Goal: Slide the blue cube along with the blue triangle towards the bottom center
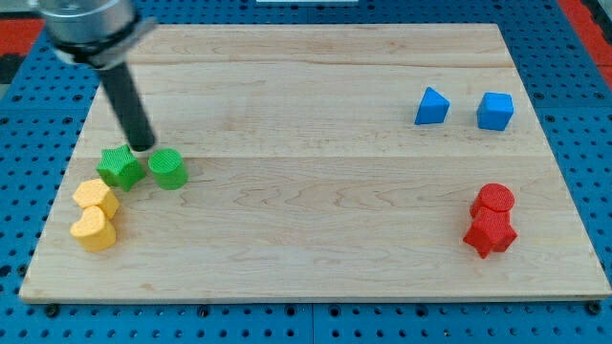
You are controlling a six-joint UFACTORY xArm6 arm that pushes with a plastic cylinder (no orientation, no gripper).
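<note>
The blue cube (495,111) sits near the view's upper right. The blue triangle (431,106) lies just to its left, a small gap between them. My tip (142,145) is far away at the view's left, just above and between the green star block (120,166) and the green cylinder (168,168). The tip touches neither blue block.
Two yellow blocks, a hexagon (97,198) and a heart (94,229), sit at the lower left. Two red blocks, a cylinder (493,200) and a star (490,232), sit at the lower right. The wooden board (306,239) lies on blue pegboard.
</note>
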